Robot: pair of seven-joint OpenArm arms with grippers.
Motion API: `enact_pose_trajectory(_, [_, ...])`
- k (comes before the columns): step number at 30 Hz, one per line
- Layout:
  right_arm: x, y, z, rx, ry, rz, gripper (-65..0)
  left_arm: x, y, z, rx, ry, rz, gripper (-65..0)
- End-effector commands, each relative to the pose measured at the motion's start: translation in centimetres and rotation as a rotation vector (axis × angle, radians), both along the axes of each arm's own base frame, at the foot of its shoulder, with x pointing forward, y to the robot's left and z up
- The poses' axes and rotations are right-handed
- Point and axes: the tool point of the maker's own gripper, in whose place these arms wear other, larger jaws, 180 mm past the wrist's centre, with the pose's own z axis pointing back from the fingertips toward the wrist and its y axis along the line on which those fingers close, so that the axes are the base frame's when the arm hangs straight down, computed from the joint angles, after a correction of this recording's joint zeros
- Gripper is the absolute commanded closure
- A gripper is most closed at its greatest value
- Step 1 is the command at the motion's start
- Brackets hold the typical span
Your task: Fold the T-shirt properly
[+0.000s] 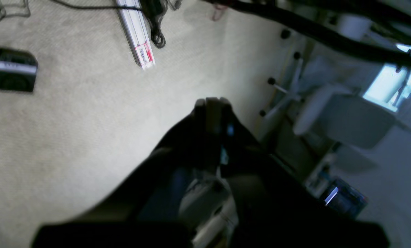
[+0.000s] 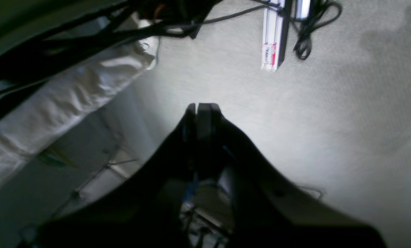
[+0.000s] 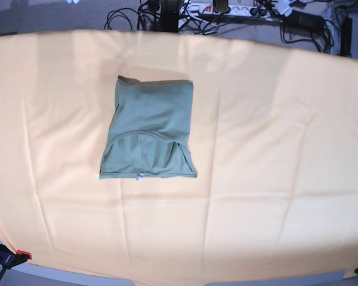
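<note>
Spreading across the whole work surface, a large yellow-orange cloth [image 3: 286,149] is lying creased under the plain sage-green cotton T-shirt [image 3: 149,131], which is sitting left of centre, folded into a compact rectangle with its neckline showing near the lower edge. Neither arm is appearing in the base view. Each wrist camera is looking away from the cloth at pale carpet [image 1: 71,120]: the left gripper [image 1: 212,103] is hanging with its dark jaws pressed together on nothing, and the right gripper [image 2: 202,106] is likewise hanging closed and empty above a white cable channel [image 2: 272,38].
</note>
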Motion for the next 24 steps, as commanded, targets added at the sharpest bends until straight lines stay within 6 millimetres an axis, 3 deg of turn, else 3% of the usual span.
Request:
enact_pose_trajectory(1, [0.0, -0.7, -0.4, -0.022, -0.008, 0.010, 0.0, 0.0, 0.0, -0.5, 0.006, -0.004, 0.006, 0.0])
enact_pose_trajectory(4, [0.9, -1.5, -2.8, -0.086, -0.047, 0.030, 0.0, 0.7, -0.4, -3.3, 0.045, -0.024, 0.045, 0.0])
enact_pose_trajectory(8, [0.7, -2.1, -5.6, -0.150, -0.083, 0.085, 0.0, 0.0, -0.3, -6.8, 0.114, -0.003, 0.009, 0.0])
enact_pose_trajectory(15, [0.2, -1.3, -9.2, -0.181, -0.179, 0.171, 0.0, 1.6, 1.4, -12.1, 0.306, -0.095, 0.009, 0.0])
enact_pose_trajectory(20, [2.0, -1.0, -11.0, -0.244, -0.262, 0.222, 0.0, 4.8, 2.2, -13.5, 0.408, -0.333, 0.088, 0.0])
enact_pose_trajectory(24, [4.0, -1.6, -11.9, -0.358, -0.373, 0.260, 0.0, 4.4, 1.4, -14.5, 0.481, -0.360, 0.165, 0.0])
